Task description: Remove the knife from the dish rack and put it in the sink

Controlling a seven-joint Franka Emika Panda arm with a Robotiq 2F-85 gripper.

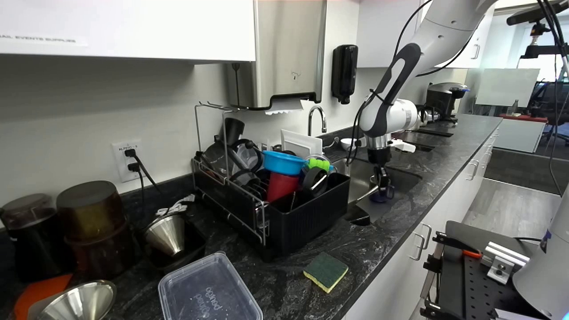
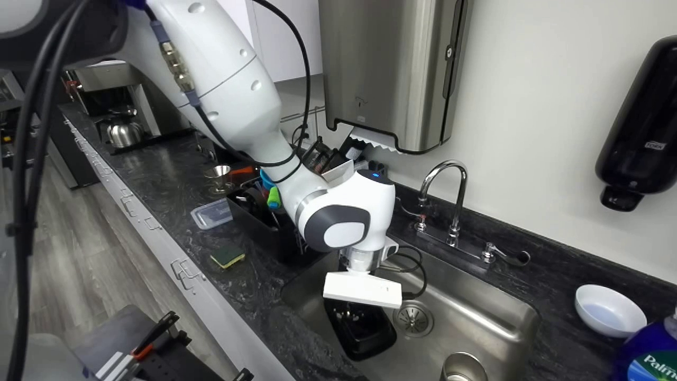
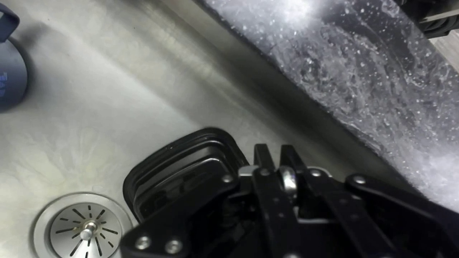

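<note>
One gripper [image 3: 275, 150] hung over the metal sink [image 2: 470, 307], pointing down, and we saw its fingers nearly together, leaving a narrow gap with a bright bit of metal [image 3: 288, 181] in it. We could not tell whether that gleam was the knife or the gripper's own hardware; we could make out no blue handle for certain, so the knife's place stayed unsure. From the centre of the wrist view, a black tray [image 3: 175, 172] lay in the sink between seven and eight o'clock, partly hidden by the gripper, the drain [image 3: 86, 231] at eight, a dark mug [image 3: 12, 77] between nine and ten. In an exterior view the dish rack [image 1: 306, 224] stood on the counter [image 1: 284, 280], toward nine o'clock from the gripper, a blue bowl [image 1: 284, 162] near its top. We judged the placing step to be in hand: if the knife was held, the next move called for lowering it beside the tray and parting the fingers; if not, for reaching to the rack.
</note>
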